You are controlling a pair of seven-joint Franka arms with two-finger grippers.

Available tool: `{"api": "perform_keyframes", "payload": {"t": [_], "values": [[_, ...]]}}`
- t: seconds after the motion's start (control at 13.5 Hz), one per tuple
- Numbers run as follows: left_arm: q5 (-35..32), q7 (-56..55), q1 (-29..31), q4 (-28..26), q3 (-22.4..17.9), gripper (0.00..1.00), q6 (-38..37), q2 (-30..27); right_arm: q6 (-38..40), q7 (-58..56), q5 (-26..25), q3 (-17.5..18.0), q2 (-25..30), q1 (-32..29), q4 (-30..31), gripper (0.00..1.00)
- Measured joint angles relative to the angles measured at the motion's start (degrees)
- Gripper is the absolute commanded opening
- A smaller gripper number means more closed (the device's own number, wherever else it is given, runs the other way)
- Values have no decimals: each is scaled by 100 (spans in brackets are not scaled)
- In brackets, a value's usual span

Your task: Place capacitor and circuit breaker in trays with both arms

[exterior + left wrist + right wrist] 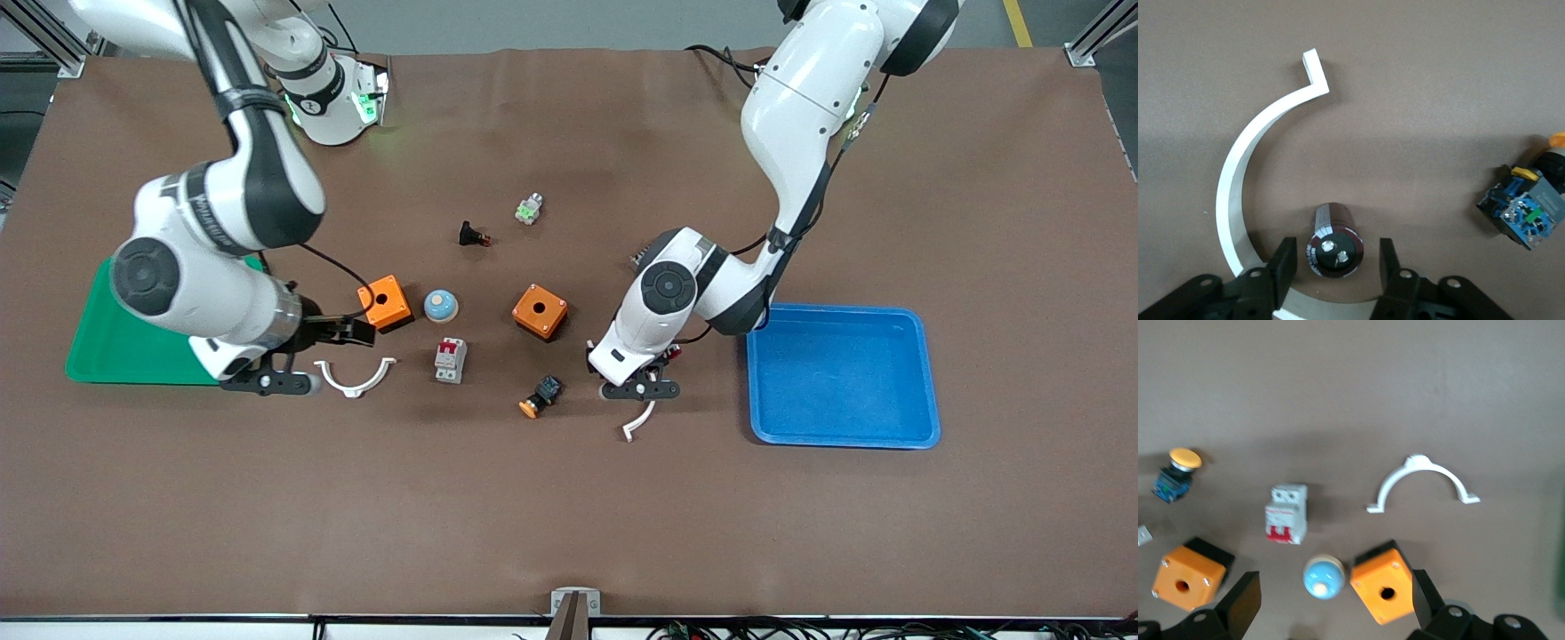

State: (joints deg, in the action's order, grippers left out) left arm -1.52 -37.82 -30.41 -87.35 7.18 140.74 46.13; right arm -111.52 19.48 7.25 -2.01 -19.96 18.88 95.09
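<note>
The capacitor (1335,241), a stubby black cylinder with two silver terminals on top, stands on the brown table inside the curve of a white clip (1238,180). My left gripper (1335,267) is open and low, with one finger on each side of the capacitor and a gap on both sides. In the front view the left gripper (640,389) hides the capacitor. The circuit breaker (451,359), white with red levers, lies on the table and shows in the right wrist view (1287,513). My right gripper (267,384) is open and empty, up over the table beside the green tray.
A blue tray (845,382) lies beside the left gripper and a green tray (116,347) under the right arm. Two orange boxes (386,302) (540,311), a blue dome (440,305), an orange-capped button (540,396), a black push-button (474,236) and another white clip (356,378) lie mid-table.
</note>
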Motion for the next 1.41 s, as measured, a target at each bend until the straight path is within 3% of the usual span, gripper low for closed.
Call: {"api": "perform_keyframes", "payload": {"t": [0.37, 0.67, 0.81, 1.11, 1.26, 1.41], "values": [[-26, 0, 0, 7, -8, 49, 5, 27, -923, 1333, -175, 6, -412, 916, -3, 100], [-27, 0, 3, 14, -17, 29, 6, 37, -1367, 1375, -177, -55, -929, 927, 8, 100], [-27, 0, 9, 25, -25, 24, 9, 38, -1529, 1375, -177, -80, -1169, 919, 7, 100], [-28, 1, 43, 122, -38, 2, 46, 37, -1710, 1375, -177, -111, -1527, 896, 8, 100], [-28, 0, 67, 241, -58, 1, 47, 6, -1784, 1375, -177, -115, -1666, 887, 19, 99], [-28, 0, 232, 287, -82, 1, -42, -145, -1830, 1375, -177, -112, -1770, 889, 36, 86]]}}
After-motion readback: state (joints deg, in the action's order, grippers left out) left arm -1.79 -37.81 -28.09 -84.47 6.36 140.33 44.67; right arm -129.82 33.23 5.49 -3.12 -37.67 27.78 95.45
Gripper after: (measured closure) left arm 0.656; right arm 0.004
